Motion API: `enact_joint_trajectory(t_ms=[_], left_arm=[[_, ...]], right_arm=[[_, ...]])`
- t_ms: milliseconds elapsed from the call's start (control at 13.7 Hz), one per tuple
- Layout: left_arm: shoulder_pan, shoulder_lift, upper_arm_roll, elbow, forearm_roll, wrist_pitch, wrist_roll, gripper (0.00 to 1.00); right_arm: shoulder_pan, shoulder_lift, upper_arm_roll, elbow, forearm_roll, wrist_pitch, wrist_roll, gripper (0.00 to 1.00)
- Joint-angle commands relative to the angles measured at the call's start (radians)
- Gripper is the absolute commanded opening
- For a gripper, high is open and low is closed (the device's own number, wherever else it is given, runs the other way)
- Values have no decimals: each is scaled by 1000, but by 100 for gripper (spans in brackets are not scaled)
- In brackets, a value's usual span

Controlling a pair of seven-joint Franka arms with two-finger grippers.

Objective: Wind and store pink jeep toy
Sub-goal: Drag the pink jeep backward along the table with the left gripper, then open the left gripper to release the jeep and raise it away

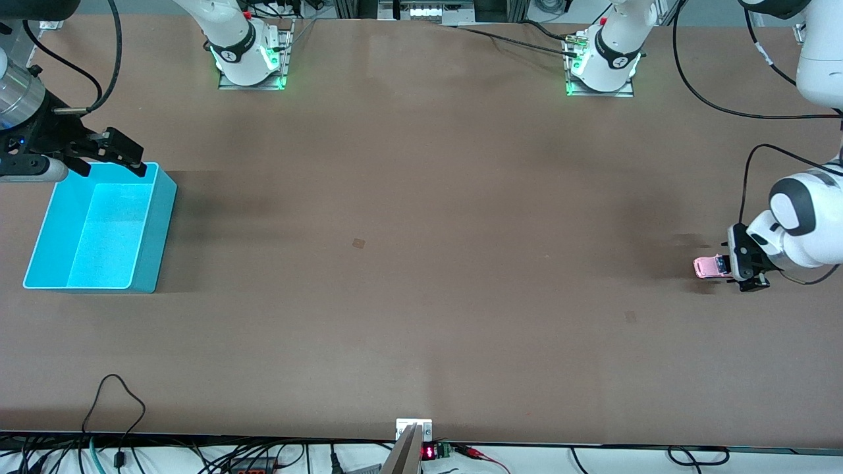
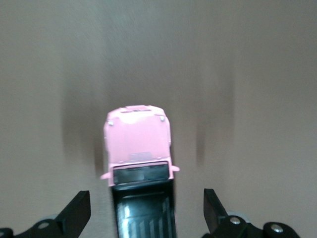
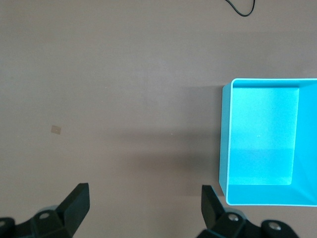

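Brown and matte, the wide tabletop (image 1: 421, 263) fills the front view, with both white arm bases bolted along its edge farthest from the camera and loose black cables hanging past its nearest edge. At the left arm's end of the table we see the small boxy light-pink jeep toy (image 1: 710, 266) with a black rear roof sitting on the surface close to that end's edge. The left gripper (image 1: 743, 262) is down at table level right at the toy's rear end; from here we cannot tell whether a finger touches it. At the right arm's end stands the open rectangular turquoise plastic bin (image 1: 158, 230), near that end's edge. The right gripper (image 1: 112, 158) hangs high over bare table beside the bin, its black fingers spread and holding nothing; that arm waits.

From the left wrist view we look straight down on the pink jeep toy (image 2: 140, 148), its pink hood pointing away from the wrist and its black roof toward it. The left gripper (image 2: 147, 210) stands wide, one black fingertip (image 2: 79, 210) on each side of the toy's rear with bare table showing between finger and car.

From the right wrist view we see the right gripper (image 3: 143, 206) equally wide over bare table, with the turquoise bin (image 3: 225, 144) beside it, nothing inside.
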Motion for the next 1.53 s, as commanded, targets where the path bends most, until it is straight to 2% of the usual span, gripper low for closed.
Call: enact_joint_trajectory(t_ms=[0,292,511,730,1022,1460], left_arm=[[-56,-52,1,35,13,-114,-22,100],[-111,-107,0,38,14,-218,-190,100],[-129,-132,-2,38,13,-251,-302,100],[-166,-179,-3,42,13,-336,-484,100],[-185,-184,-43,159,13,-522,-722,100],[-186,-187,-160,337,14,-800,-1129,100]], right_arm=[[-6,0,4,11,0,-13,1,100],[-6,0,4,11,0,-14,1,100],[-6,0,4,11,0,-14,1,100],[-6,0,4,11,0,-14,0,100],[-6,0,4,11,0,-14,0,100],[-7,0,4,11,0,-14,-2,100]])
